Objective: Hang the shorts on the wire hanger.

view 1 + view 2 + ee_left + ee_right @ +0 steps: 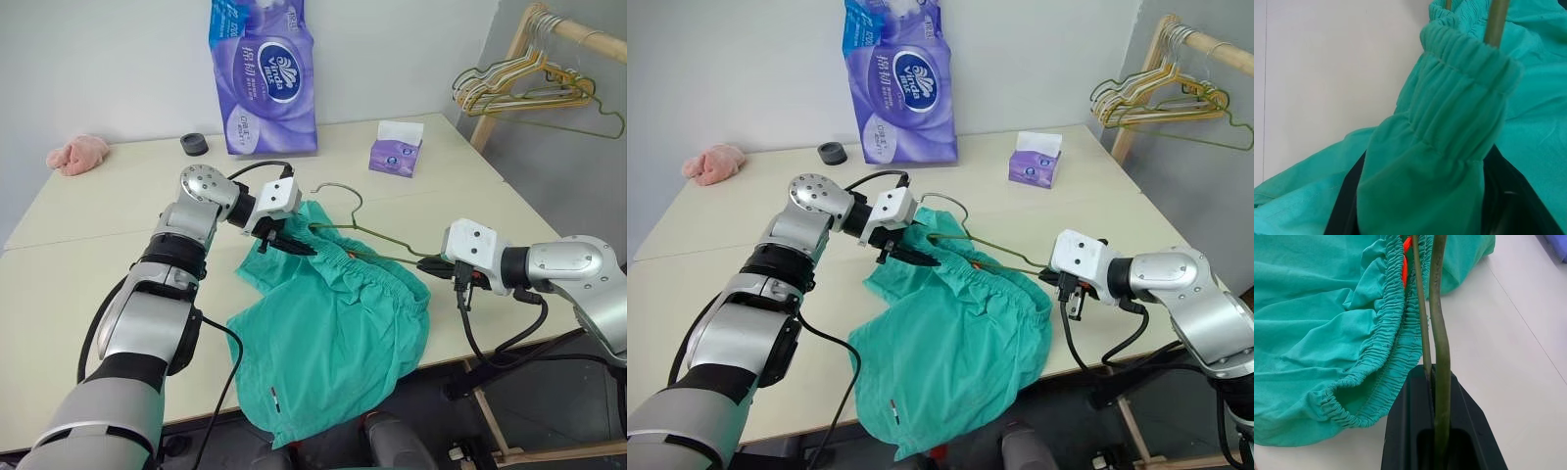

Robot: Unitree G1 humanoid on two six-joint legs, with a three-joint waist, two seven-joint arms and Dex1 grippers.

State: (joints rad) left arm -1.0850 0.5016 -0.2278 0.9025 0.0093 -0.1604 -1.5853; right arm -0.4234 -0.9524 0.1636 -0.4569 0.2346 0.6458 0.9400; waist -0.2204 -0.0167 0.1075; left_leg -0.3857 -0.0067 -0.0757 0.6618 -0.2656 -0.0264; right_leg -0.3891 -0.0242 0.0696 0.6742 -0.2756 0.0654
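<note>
Left gripper (292,245) reached rightward, angled down, pinching shorts (333,338) waistband (fabric bunched between fingers). Right gripper (431,264) reached in from table's (88,264) right edge, clamped on wire hanger (367,235).

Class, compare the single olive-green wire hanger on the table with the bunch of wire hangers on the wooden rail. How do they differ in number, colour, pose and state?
The olive-green wire hanger is one alone; the bunch of wire hangers holds several.
The single one lies low over the table, gripped by the right pincer and partly threaded into the teal-green shorts; the bunch hangs free from the wooden rail.
The single one is olive-green; the bunch mixes gold and green.
Both are thin wire with curved hooks.
</note>
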